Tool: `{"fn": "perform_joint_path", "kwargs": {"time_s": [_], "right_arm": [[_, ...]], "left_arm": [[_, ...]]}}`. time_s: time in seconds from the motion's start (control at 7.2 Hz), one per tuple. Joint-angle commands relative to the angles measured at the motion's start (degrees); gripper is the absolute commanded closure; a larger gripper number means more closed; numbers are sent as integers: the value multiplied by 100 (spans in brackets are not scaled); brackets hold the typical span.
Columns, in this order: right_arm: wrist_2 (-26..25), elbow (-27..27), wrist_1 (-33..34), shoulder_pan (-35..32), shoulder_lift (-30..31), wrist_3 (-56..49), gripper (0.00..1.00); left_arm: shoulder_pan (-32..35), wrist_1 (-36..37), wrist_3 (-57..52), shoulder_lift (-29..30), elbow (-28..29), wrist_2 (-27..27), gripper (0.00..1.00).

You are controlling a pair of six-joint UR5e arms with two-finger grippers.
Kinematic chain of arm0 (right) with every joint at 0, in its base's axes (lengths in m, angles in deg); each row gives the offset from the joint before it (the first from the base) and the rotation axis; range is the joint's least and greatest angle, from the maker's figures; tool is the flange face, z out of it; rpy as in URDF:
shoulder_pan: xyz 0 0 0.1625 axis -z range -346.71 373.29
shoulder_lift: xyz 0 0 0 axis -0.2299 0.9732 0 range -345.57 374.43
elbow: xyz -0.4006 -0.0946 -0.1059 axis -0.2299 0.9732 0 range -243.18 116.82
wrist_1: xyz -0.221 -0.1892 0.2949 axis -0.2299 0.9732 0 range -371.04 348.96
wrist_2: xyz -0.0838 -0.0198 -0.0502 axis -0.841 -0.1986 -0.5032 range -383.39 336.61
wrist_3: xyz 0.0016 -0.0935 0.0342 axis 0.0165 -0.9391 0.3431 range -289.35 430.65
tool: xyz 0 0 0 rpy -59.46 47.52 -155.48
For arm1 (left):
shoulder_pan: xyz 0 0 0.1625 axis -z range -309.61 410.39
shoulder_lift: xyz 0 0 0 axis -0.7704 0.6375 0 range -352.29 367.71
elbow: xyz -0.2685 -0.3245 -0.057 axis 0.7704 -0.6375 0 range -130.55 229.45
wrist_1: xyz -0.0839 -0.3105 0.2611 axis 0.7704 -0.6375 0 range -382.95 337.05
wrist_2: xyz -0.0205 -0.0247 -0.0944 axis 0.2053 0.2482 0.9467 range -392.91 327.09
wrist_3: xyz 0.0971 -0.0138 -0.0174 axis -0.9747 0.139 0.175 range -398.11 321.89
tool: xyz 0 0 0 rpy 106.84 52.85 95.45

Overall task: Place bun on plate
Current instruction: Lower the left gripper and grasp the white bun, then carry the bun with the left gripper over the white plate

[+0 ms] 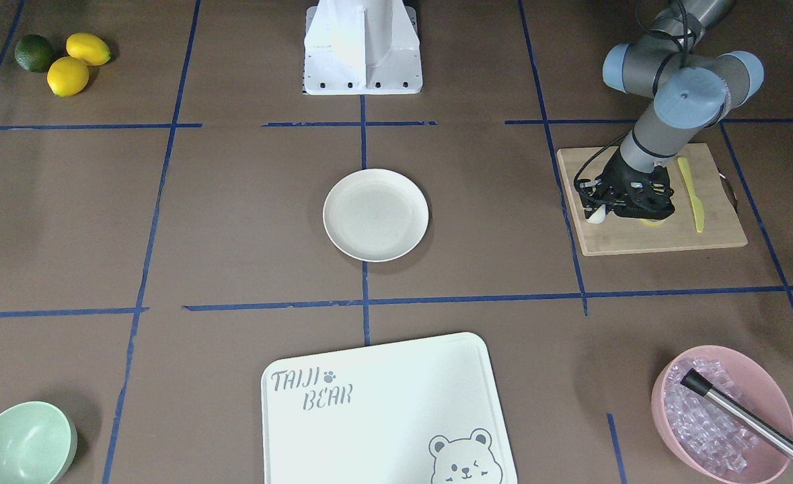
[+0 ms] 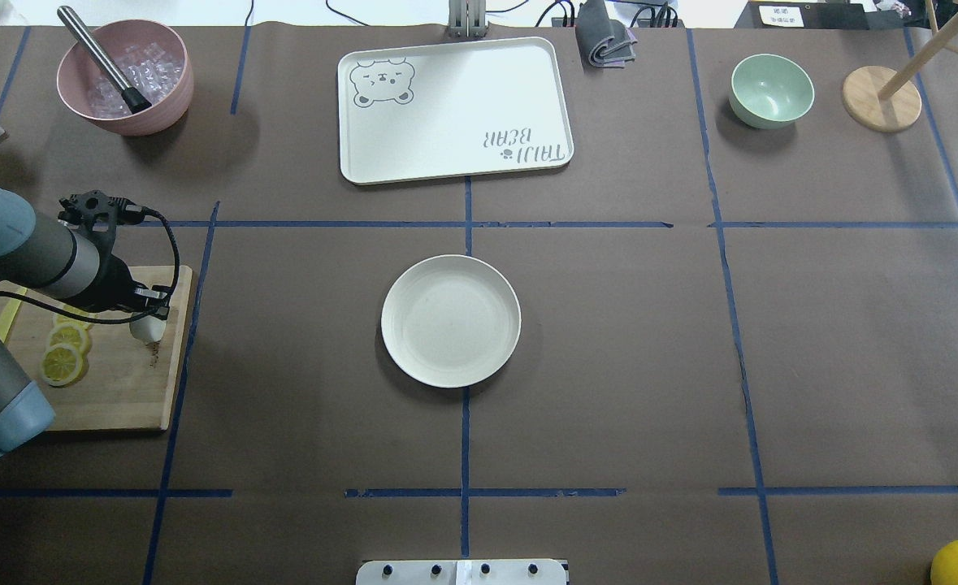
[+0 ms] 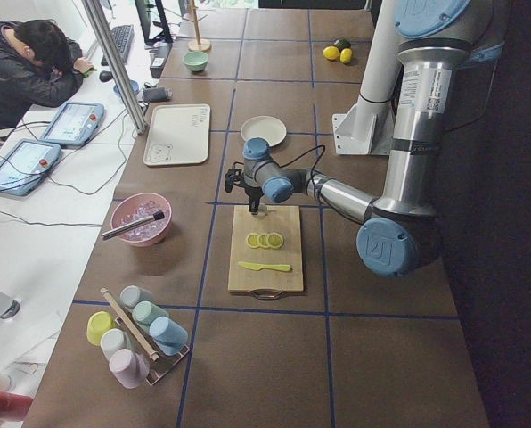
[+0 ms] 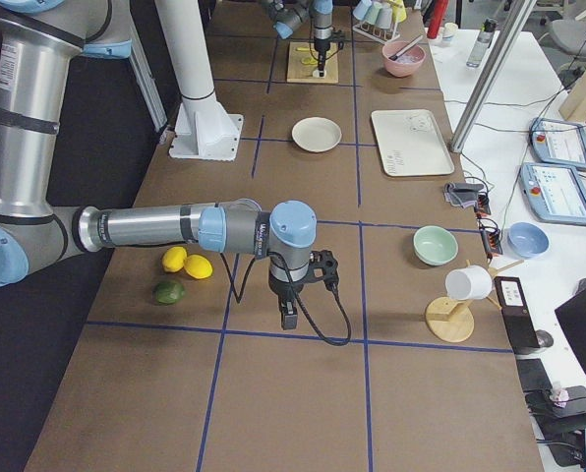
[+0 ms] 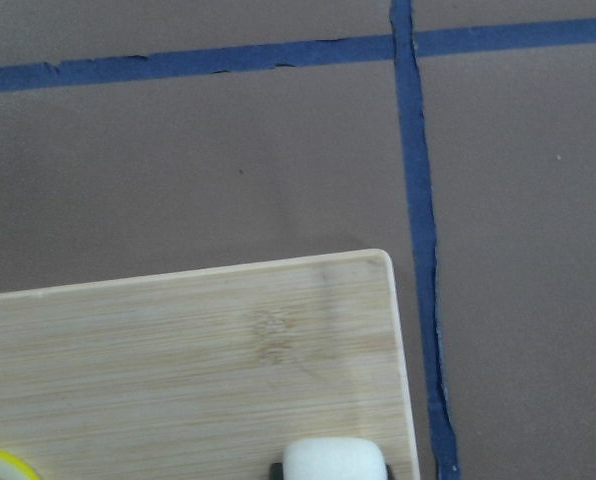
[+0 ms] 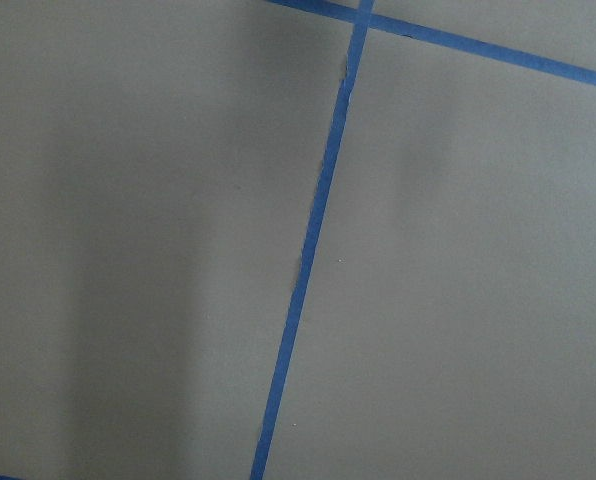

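Note:
The bun [image 2: 146, 327] is a small white lump at the inner corner of the wooden cutting board [image 2: 121, 390]. My left gripper [image 2: 147, 322] points down over it and is shut on it. In the left wrist view the bun [image 5: 335, 461] sits at the bottom edge with a dark fingertip [image 5: 275, 468] against its side. The front-facing view shows the bun [image 1: 596, 215] under the black gripper body. The cream plate [image 2: 450, 321] lies empty at the table's centre, well apart from the board. My right gripper [image 4: 289, 320] hangs over bare table near the lemons; I cannot tell its state.
Lemon slices [image 2: 64, 357] and a yellow knife [image 1: 692, 195] lie on the board. A pink bowl of ice [image 2: 125, 77], the bear-printed board [image 2: 454, 110], a mint-green bowl [image 2: 771, 89] and a wooden stand [image 2: 881, 97] line the far edge. Whole lemons and a lime [image 1: 66, 60] sit near the right arm.

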Motion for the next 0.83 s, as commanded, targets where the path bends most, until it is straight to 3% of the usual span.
{"fn": "perform_joint_path", "kwargs": {"time_s": [0.0,0.28,0.56,0.69], "right_arm": [[8,0,0,0,0,0,0],[9,0,0,0,8,0,0],[9,0,0,0,17,0,0],[9,17,0,0,17,0,0]], "left_arm": [[0,122,15,145,-105,16,77],[-61,1505,505,1222,-220,-2,77],[-778,1758,1643,2085,-54,-46,77],[-1026,1767,2163,2620,217,-368,76]]}}
